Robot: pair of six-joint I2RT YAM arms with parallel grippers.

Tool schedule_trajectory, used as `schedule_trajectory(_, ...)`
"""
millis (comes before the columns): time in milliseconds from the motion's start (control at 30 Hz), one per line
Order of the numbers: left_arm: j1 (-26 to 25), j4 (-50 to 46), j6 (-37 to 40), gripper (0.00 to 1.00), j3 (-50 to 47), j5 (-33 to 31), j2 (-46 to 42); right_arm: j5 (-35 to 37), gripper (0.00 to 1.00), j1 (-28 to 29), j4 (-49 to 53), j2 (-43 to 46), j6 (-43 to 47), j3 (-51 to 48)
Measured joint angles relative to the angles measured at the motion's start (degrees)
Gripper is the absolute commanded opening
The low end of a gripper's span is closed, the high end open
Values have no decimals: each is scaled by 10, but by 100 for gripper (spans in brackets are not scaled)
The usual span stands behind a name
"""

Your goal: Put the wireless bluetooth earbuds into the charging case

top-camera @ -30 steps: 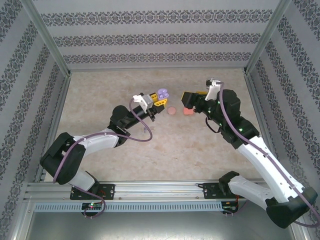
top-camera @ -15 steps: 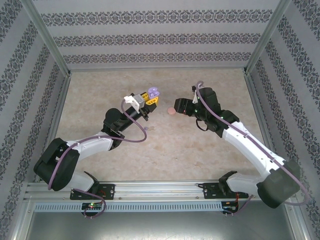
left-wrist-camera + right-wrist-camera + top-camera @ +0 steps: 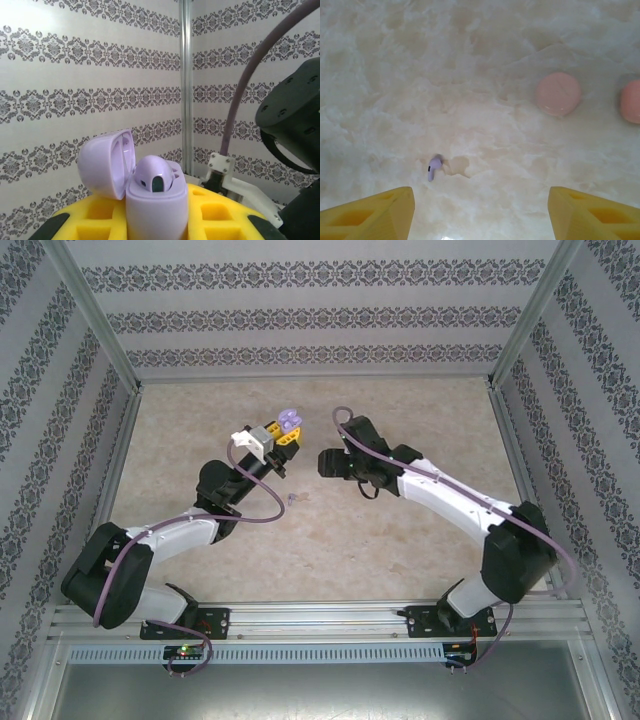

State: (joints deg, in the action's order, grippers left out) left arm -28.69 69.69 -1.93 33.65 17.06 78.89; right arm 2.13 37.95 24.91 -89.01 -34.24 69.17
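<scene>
My left gripper (image 3: 282, 434) is shut on the purple charging case (image 3: 291, 419) and holds it off the table, left of centre. In the left wrist view the case (image 3: 157, 210) stands upright between the yellow fingers (image 3: 225, 212). Its lid (image 3: 105, 162) is swung open to the left and one purple earbud (image 3: 152, 175) sits in it. A second purple earbud (image 3: 434, 167) lies loose on the marble table (image 3: 485, 60), also seen from above (image 3: 293, 498). My right gripper (image 3: 480, 215) hangs open above the table, with this earbud just ahead of its left fingertip (image 3: 375, 212).
A pale pink closed case (image 3: 557, 93) lies on the table beyond the right gripper, and an orange-pink one (image 3: 631, 101) sits at the view's right edge. Patterned walls and metal posts (image 3: 100, 330) enclose the table. The right arm (image 3: 440, 490) stretches across the middle.
The right arm has swung left across the table, toward the loose purple earbud. The left gripper with the purple case has drifted left and back.
</scene>
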Motion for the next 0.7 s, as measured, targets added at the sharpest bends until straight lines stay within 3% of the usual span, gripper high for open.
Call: schedule_trajectory(700,59,21,-29,0,-38,-69,-49,31,68,100,103,-244,-47,191)
